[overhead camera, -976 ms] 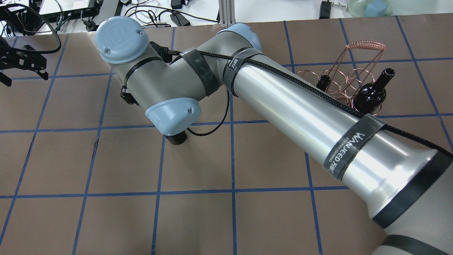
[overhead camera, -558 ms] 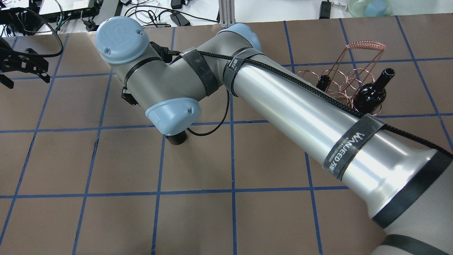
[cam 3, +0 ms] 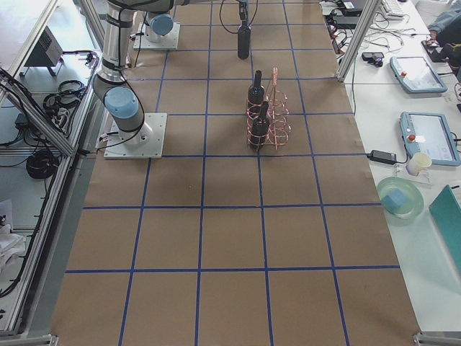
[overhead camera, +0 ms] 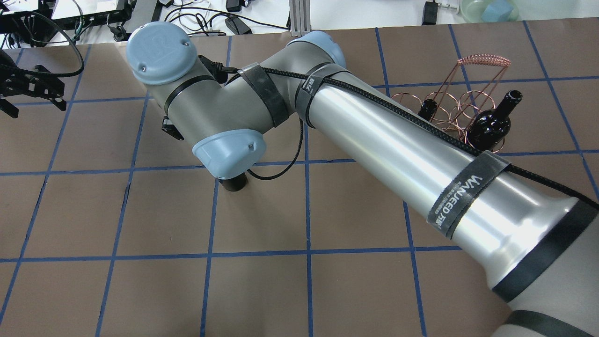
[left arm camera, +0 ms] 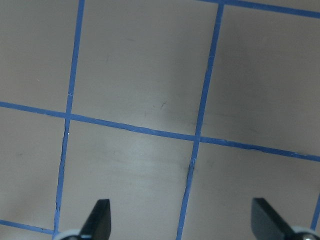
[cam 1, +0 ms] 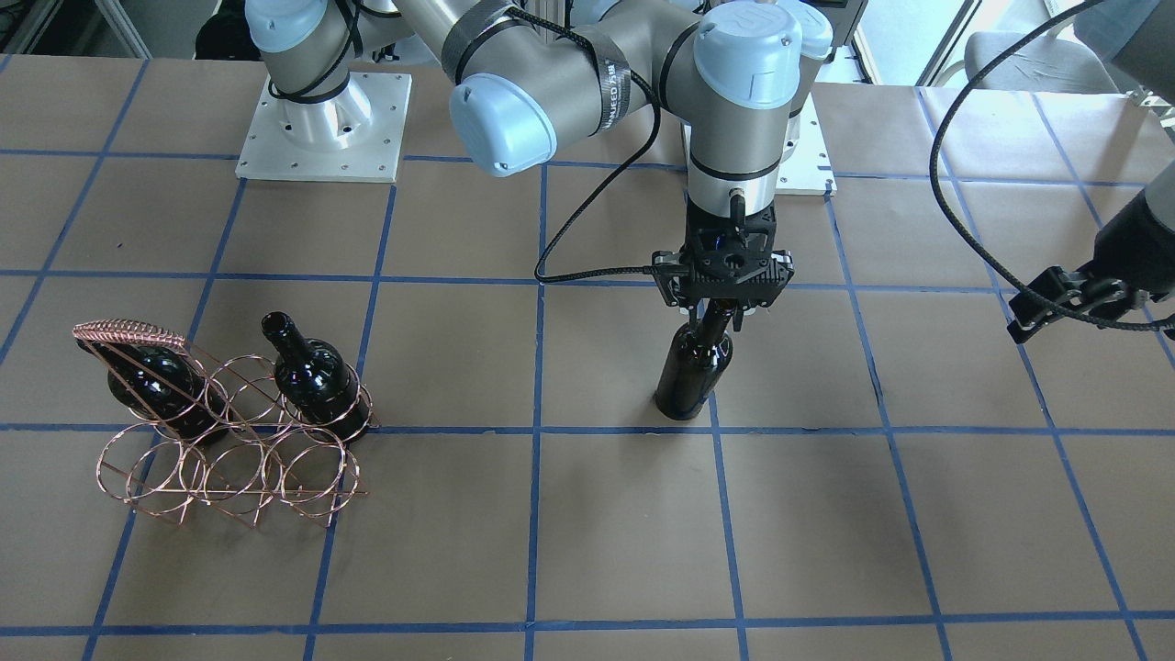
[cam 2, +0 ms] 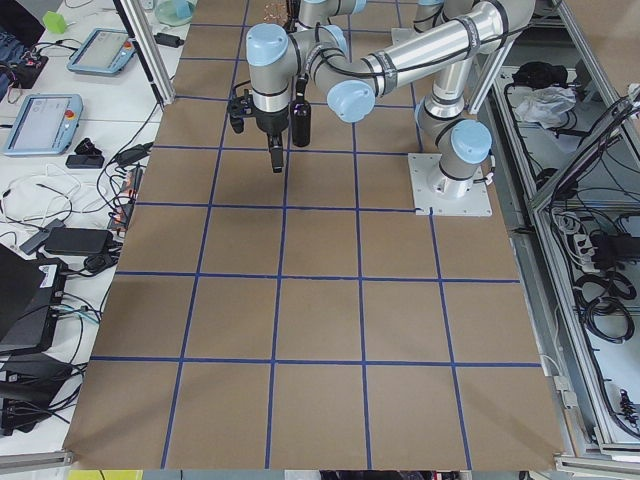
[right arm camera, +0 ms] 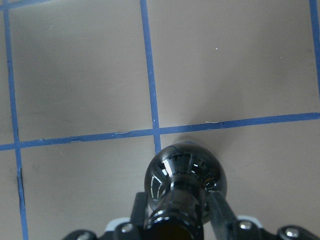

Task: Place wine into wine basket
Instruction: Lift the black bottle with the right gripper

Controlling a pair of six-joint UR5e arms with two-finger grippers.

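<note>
The wine bottle (cam 1: 693,367) is near-black and stands upright near the table's middle. My right gripper (cam 1: 719,312) is closing on its neck from above. The right wrist view shows the fingers (right arm camera: 216,207) on both sides of the neck, above the bottle's shoulder (right arm camera: 182,172). In the overhead view only the bottle's base (overhead camera: 234,183) shows under the wrist. The copper wire wine basket (cam 1: 229,459) stands apart on my right side and also shows in the overhead view (overhead camera: 456,100). My left gripper (cam 1: 1088,317) is open and empty, and the left wrist view (left arm camera: 182,220) shows only table under it.
Two look-alike dark bottles (cam 1: 151,386) (cam 1: 317,376) stand tilted in the basket's back row. My right arm's forearm (overhead camera: 421,159) lies across the table between its base and the upright bottle. Cables and devices lie beyond the far table edge (overhead camera: 210,18).
My left gripper has hardly moved. The right arm and the bottle have hardly moved.
</note>
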